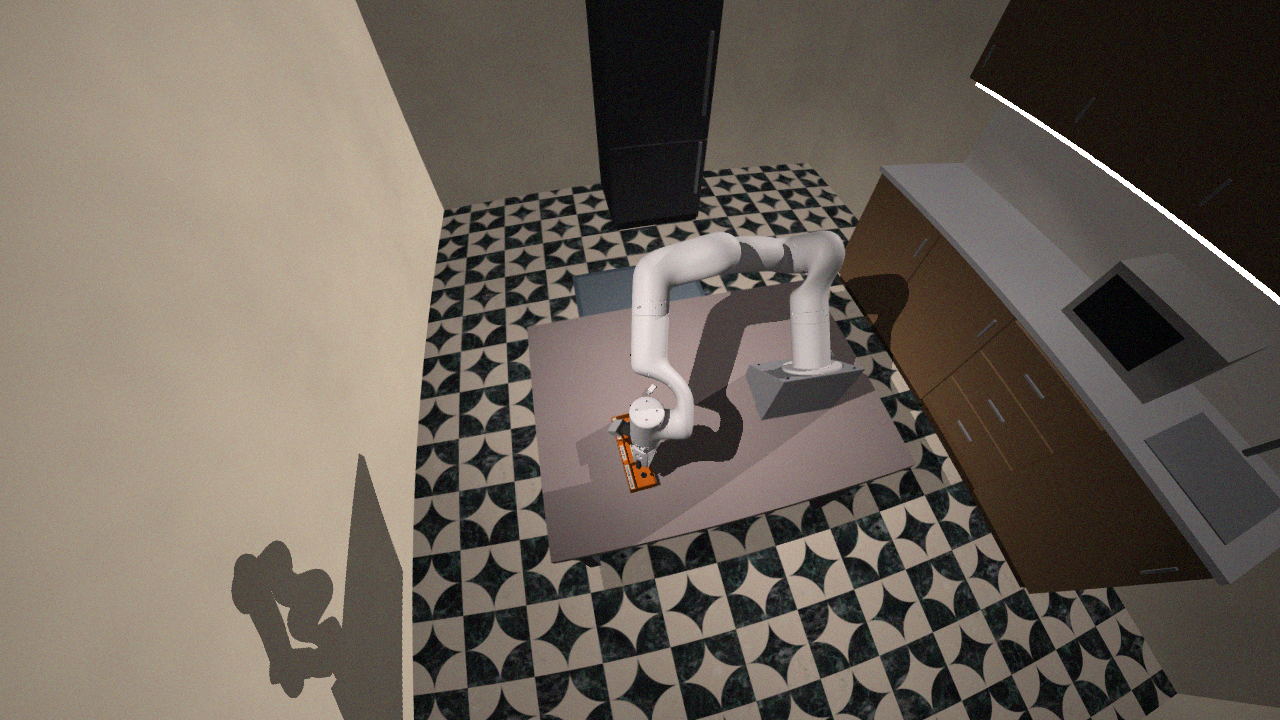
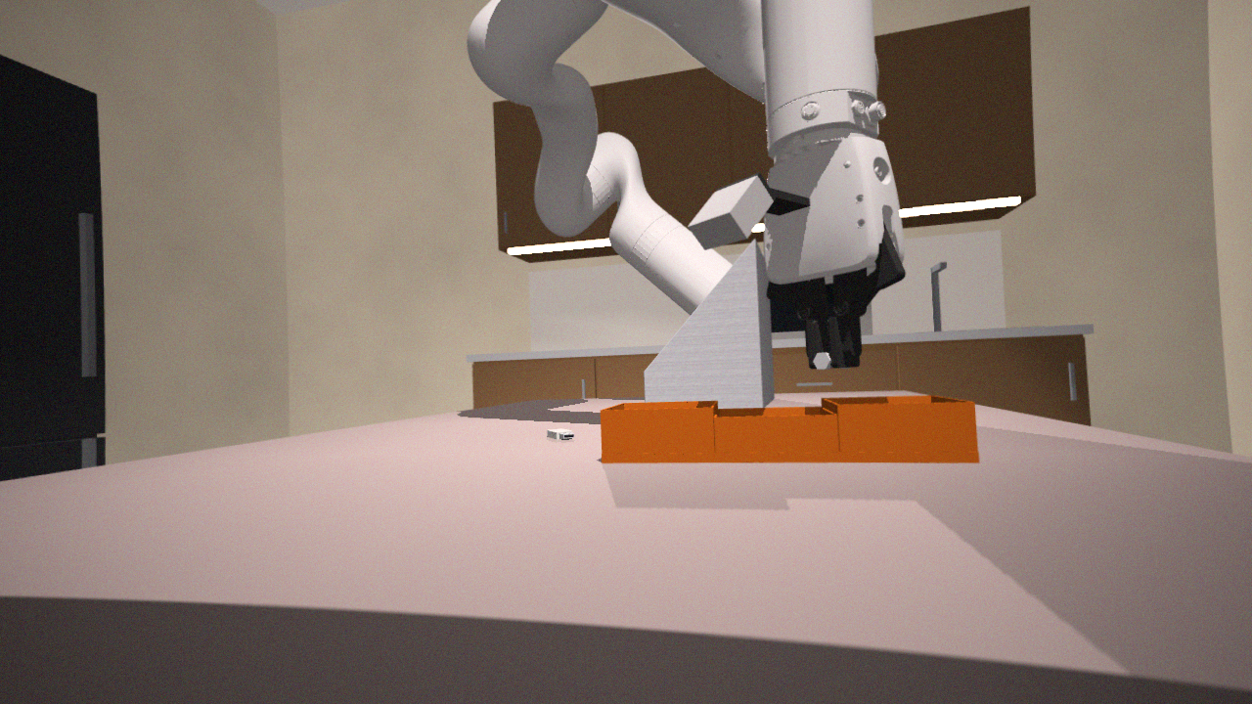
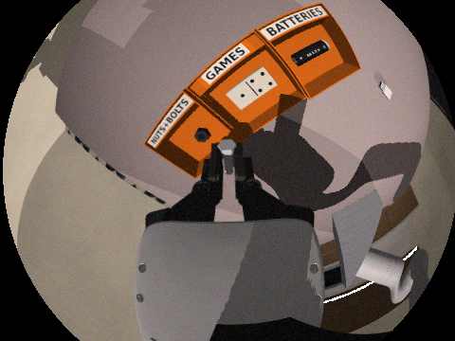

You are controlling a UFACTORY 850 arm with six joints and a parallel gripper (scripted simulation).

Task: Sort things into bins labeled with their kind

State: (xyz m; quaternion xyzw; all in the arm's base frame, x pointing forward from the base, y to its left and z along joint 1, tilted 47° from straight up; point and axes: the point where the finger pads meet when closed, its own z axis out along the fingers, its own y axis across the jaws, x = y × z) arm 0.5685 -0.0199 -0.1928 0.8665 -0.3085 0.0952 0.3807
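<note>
Currently, the gripper (image 1: 640,460) (image 2: 831,360) (image 3: 227,155) is closed to a narrow gap on a silver bolt (image 2: 821,360) (image 3: 227,146).
Taking the GAMES bin (image 1: 624,450) (image 2: 776,435) (image 3: 247,114) as landmark: it contains a domino (image 3: 251,88); the bolt is higher, towards the NUTS+BOLTS side. Adjoining one side, the NUTS+BOLTS bin (image 1: 650,483) (image 2: 908,431) (image 3: 181,137) contains a dark nut (image 3: 202,134); opposite, the BATTERIES bin (image 2: 658,435) (image 3: 334,70) contains a battery (image 3: 310,52). Beyond that lies a USB stick (image 1: 651,389) (image 2: 559,434) (image 3: 386,90), on the table (image 1: 751,465) (image 2: 437,543) (image 3: 142,71).

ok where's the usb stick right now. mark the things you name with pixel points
In the wrist view, the white USB stick (image 1: 651,389) (image 2: 559,434) (image 3: 386,90) lies on the table at the right, outside the bins; the nearest is the BATTERIES bin (image 3: 353,62).
</note>
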